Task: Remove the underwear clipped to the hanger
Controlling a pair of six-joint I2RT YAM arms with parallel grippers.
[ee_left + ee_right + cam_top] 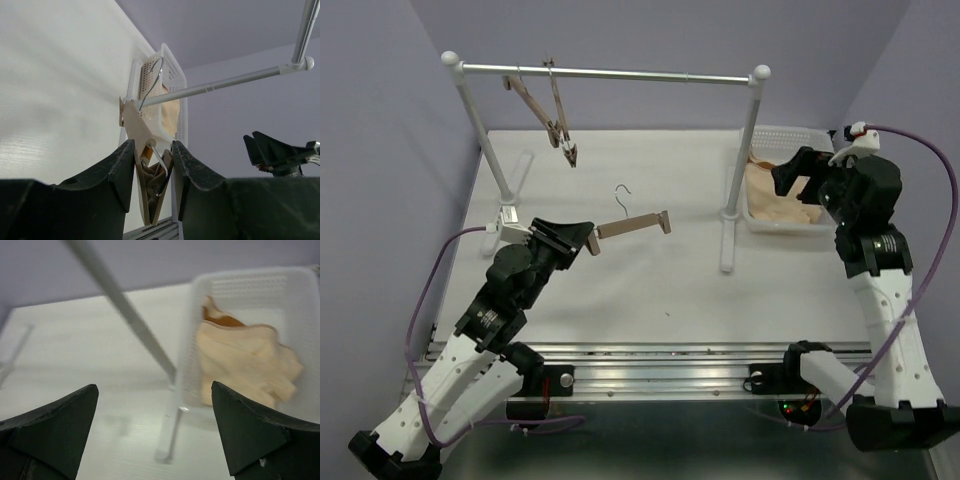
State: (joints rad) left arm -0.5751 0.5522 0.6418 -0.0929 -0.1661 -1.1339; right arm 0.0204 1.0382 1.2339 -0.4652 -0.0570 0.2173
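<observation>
The wooden hanger is held well above the table, its wire hook pointing away, and no garment hangs from it. My left gripper is shut on the clip at the hanger's left end; in the left wrist view the clip sits between the fingers. The pale beige underwear lies in the white basket at the right; in the right wrist view it lies on a darker orange-brown cloth. My right gripper is open and empty well above the basket's level.
A white clothes rack spans the back of the table, and its right post stands beside the basket. Other wooden hangers dangle from the rail at the left. The rack's post crosses the right wrist view.
</observation>
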